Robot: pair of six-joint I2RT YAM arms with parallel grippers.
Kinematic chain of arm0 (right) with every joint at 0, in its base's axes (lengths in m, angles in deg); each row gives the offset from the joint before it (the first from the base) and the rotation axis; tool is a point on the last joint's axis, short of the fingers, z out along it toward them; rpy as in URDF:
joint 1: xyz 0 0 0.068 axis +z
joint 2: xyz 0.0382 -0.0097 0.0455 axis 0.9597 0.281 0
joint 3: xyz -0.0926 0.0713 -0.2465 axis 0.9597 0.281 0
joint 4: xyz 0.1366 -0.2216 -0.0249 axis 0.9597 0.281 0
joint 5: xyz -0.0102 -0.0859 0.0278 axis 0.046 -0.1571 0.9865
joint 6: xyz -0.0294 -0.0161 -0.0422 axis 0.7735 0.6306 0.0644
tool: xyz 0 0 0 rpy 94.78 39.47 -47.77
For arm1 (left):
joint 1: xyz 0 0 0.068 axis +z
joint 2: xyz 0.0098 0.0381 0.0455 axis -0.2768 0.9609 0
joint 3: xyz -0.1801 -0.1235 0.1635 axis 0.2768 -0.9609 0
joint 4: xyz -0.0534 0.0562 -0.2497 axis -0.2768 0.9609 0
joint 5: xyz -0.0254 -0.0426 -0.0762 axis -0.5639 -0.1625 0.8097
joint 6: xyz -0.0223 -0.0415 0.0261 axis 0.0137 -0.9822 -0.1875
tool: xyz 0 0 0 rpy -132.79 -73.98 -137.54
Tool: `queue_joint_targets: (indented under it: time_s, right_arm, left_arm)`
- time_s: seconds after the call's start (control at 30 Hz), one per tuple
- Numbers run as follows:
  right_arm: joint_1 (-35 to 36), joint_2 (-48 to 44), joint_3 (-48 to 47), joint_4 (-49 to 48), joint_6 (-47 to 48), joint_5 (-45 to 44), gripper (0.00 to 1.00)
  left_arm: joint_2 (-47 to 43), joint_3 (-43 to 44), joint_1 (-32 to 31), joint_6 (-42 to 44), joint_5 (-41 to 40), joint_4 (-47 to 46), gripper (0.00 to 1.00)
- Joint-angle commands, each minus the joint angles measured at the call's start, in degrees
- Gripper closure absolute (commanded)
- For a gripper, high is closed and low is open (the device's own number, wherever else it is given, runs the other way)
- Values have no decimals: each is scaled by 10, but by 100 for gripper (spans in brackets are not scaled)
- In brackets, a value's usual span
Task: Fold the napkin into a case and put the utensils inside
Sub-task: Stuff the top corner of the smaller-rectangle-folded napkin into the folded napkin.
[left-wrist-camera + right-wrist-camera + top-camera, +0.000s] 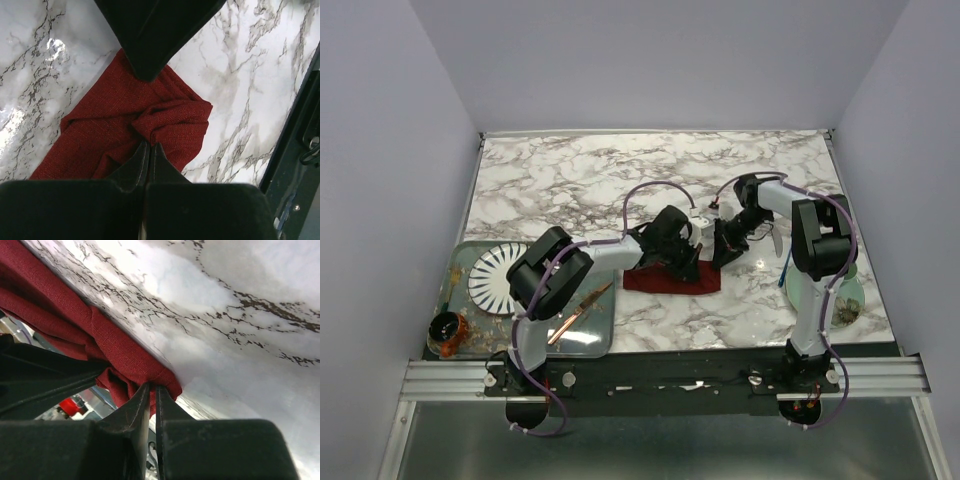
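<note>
The dark red napkin (665,281) lies bunched and partly folded on the marble table, at the middle front. My left gripper (688,262) is shut on a raised fold of the napkin (125,120), with its fingertips (141,150) pinched together on the cloth. My right gripper (725,252) is shut on the napkin's right corner (125,357), lifting it just off the table. The right gripper's dark body (155,30) hangs over the cloth in the left wrist view. A thin blue handle (786,268) shows beside the right arm. A pale silvery utensil shows just right of the right gripper.
A clear tray (590,345) at the front left holds a white ribbed plate (495,275), a copper knife (578,310) and a small dark cup (447,330). A greenish plate (850,295) sits behind the right arm at the front right edge.
</note>
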Motion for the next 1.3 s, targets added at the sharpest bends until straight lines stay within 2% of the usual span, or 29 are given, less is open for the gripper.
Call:
queue_joint_targets:
  time_s: [0.0,0.23,0.6,0.83,1.27]
  right_arm:
    - [6,-26,-5,-42,35,-35,82]
    - [15,-48,7,-64,46,-38,82]
    - [20,-171,104,-169,83,8,80]
    - [55,-235,167,-229,141,-45,80]
    - [109,-234,204,-268,182,-140,85]
  left_arm:
    - [24,-6,9,-30,29,9,100]
    - [35,-10,29,-64,39,15,100]
    - [69,6,41,-81,55,23,100]
    - [87,5,55,-96,70,15,100]
    - [96,-6,67,-109,72,8,100]
